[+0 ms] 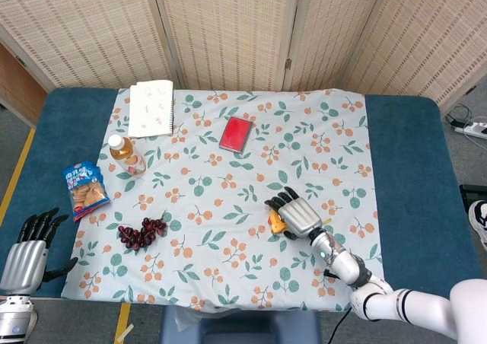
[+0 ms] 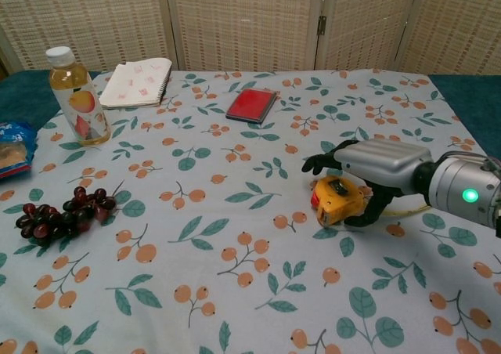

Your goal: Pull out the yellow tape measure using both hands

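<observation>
The yellow tape measure lies on the floral cloth, right of centre and toward the front. My right hand covers it from the right, fingers curled over its top and the thumb behind it, gripping the case. A thin yellow strip trails out under that wrist. My left hand hangs at the table's front left corner, fingers apart and holding nothing; only the head view shows it.
A juice bottle, a snack bag and a bunch of grapes stand on the left. A notebook and a red box lie toward the back.
</observation>
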{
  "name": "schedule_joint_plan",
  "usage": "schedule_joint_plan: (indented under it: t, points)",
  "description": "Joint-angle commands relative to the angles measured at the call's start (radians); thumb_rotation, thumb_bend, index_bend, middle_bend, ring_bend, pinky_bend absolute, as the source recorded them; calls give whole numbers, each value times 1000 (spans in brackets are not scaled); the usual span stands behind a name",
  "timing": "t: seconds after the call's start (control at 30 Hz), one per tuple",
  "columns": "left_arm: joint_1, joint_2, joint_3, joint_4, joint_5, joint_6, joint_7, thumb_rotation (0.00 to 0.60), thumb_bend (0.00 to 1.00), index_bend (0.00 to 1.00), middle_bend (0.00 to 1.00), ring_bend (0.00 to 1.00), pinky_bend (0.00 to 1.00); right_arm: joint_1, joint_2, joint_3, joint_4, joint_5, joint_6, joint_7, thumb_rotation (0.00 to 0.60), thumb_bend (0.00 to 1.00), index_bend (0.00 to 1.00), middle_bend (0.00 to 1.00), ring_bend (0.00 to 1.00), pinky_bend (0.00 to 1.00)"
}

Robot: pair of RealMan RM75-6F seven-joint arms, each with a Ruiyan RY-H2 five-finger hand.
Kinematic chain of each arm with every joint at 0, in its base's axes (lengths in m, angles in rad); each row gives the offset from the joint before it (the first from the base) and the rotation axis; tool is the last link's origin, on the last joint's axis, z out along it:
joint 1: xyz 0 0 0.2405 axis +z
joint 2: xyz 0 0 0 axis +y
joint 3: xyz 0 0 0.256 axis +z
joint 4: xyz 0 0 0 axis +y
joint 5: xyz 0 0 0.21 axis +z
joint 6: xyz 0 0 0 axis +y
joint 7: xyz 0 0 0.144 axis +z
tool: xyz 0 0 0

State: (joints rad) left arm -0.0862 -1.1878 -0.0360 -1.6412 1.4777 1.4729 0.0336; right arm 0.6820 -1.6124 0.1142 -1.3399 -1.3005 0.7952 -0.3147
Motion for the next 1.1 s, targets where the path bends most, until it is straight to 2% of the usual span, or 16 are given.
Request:
schedule_joint_plan:
  t: [0.03,0.4,0.7,0.83,0.97,1.1]
  points:
    - [0,0,0,0,0,0,1,600,246,193,95,99,0,6,1,-3,5,6,-3,-4,600,308,201,230,136,0]
    - [2,2,-2,-1,-1,4,0,600,246,189,95,98,0,21,-7,-14,18,3,9,8,600,309,290,285,178,0]
    - [-13,2,-11,-11,16,0,-15,600,246,187,95,98,0,9,-13,-3,23,-1,70,37,600,321,529,457,309,0]
    - [-49,-1,-35,-30,43,-12,-53,600,246,191,95,99,0,-18,-9,12,-3,-38,144,144,600,321,583,500,354,0]
    - [-116,-10,-72,-59,73,-52,-79,600,246,191,95,101,0,-53,-20,36,-29,-80,235,337,600,327,602,514,365,0]
    - [-191,-27,-113,-93,84,-110,-105,600,246,185,95,105,0,-77,-40,74,-55,-78,283,540,600,327,610,519,372,0]
